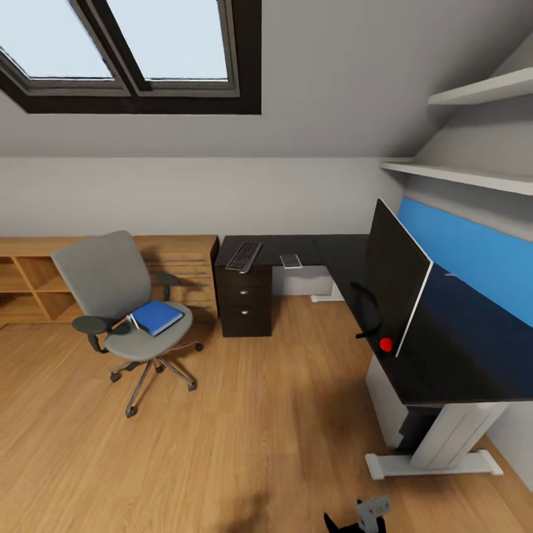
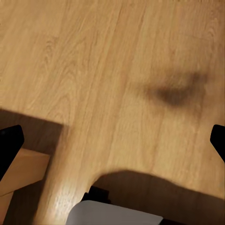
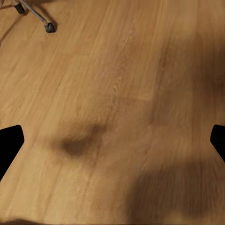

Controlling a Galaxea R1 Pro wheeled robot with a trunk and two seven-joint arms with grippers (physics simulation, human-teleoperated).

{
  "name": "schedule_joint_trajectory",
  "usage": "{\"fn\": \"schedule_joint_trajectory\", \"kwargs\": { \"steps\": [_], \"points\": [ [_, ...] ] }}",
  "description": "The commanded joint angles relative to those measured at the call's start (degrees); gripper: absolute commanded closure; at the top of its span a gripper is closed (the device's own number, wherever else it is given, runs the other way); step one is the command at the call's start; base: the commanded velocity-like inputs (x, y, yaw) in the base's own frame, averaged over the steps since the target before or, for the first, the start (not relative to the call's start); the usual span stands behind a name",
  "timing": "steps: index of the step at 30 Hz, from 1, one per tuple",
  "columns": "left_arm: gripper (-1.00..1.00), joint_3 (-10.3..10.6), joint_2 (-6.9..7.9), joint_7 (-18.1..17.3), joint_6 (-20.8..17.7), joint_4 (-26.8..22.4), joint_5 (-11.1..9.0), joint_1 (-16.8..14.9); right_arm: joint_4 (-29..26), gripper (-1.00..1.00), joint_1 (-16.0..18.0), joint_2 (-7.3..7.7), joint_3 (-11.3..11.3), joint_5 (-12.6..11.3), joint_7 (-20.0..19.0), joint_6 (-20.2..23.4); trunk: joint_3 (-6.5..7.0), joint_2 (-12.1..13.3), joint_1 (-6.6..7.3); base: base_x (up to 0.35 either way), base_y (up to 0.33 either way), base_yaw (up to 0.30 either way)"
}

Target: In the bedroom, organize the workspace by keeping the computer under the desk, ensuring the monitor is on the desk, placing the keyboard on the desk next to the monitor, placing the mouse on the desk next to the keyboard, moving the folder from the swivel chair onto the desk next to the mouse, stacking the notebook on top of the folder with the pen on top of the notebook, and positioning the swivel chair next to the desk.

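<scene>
Well apart from both grippers, the chair (image 1: 122, 303) stands on the wood floor (image 1: 244, 444) with the blue folder (image 1: 156, 317) lying flat on its seat. Both grippers hang over bare floor. The left gripper (image 2: 112, 140) has its jaws spread wide, one dark fingertip (image 2: 9, 145) at each side of its wrist view, nothing between them but floorboards and a blurred shadow. The right gripper (image 3: 112, 140) is likewise released, its fingertips (image 3: 9, 143) far apart over floor, with a chair caster (image 3: 49, 27) ahead of them, well beyond the tips.

Far from either pair of jaws, the desk (image 1: 326, 259) carries the monitor (image 1: 396, 277), upright on its stand, a red dot at its lower corner. The keyboard (image 1: 243, 255) lies on the desk's far wing above the drawer unit (image 1: 245, 300), with a small grey notebook (image 1: 291, 260) just beside it.
</scene>
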State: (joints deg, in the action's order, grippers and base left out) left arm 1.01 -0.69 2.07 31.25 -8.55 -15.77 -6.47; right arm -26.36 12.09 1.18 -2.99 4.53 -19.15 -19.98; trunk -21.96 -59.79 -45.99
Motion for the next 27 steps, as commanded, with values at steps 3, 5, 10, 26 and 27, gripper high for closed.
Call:
{"fn": "schedule_joint_trajectory", "kwargs": {
  "steps": [3,5,10,26,27],
  "points": [
    [-1.0,0.09,-0.01,0.22,0.15,0.03,-0.05,-0.03,0.84,-1.0,0.04,-0.03,-0.34,0.48,-0.27,-2.65,0.48,1.18,0.66,0.0,0.0,0.0],
    [-1.0,0.09,-0.01,0.22,0.14,0.03,-0.05,-0.03,1.36,-1.0,0.04,-0.04,-0.35,0.48,-0.27,-4.86,0.48,1.18,0.66,0.0,0.0,0.0],
    [-1.0,0.12,-0.06,0.22,0.25,0.03,0.05,-0.03,1.84,-1.0,0.04,-0.1,-0.34,0.48,-0.27,-6.96,0.48,1.18,0.66,0.0,0.0,0.0],
    [-1.0,0.13,0.05,0.22,0.14,0.03,0.04,-0.03,2.01,-1.0,0.04,-0.74,-0.3,0.59,-0.19,-7.79,0.48,1.18,0.66,0.044,0.016,0.0],
    [-1.0,0.13,0.04,0.22,0.13,0.03,0.04,-0.03,2.01,-1.0,0.04,-0.74,-0.29,0.6,-0.19,-7.79,0.48,1.18,0.66,0.304,0.102,0.0]
  ]
}}
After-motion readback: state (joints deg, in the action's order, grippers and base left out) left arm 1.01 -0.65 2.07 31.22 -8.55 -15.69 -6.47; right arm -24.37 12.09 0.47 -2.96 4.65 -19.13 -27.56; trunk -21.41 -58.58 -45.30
